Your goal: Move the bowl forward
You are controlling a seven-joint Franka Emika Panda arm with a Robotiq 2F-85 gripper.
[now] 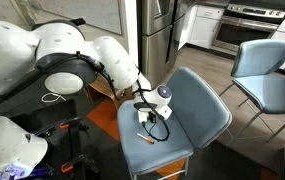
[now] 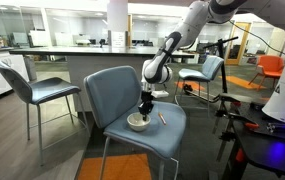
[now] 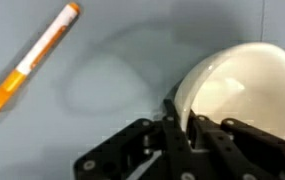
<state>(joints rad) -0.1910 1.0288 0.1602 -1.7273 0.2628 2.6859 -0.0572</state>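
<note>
The small white bowl (image 3: 242,90) with a cream interior sits on the blue-grey chair seat (image 3: 112,80). My gripper (image 3: 182,125) is shut on the bowl's rim, one finger inside and one outside. In an exterior view the gripper (image 2: 147,108) stands straight down over the bowl (image 2: 138,122) on the chair seat (image 2: 172,130). In an exterior view the gripper (image 1: 154,112) is over the seat (image 1: 197,115) and hides the bowl.
An orange and white marker (image 3: 30,60) lies on the seat beside the bowl; it also shows in both exterior views (image 2: 161,117) (image 1: 149,141). Other blue chairs (image 2: 42,90) (image 1: 267,70) stand nearby. The seat's backrest (image 2: 117,88) rises close to the bowl.
</note>
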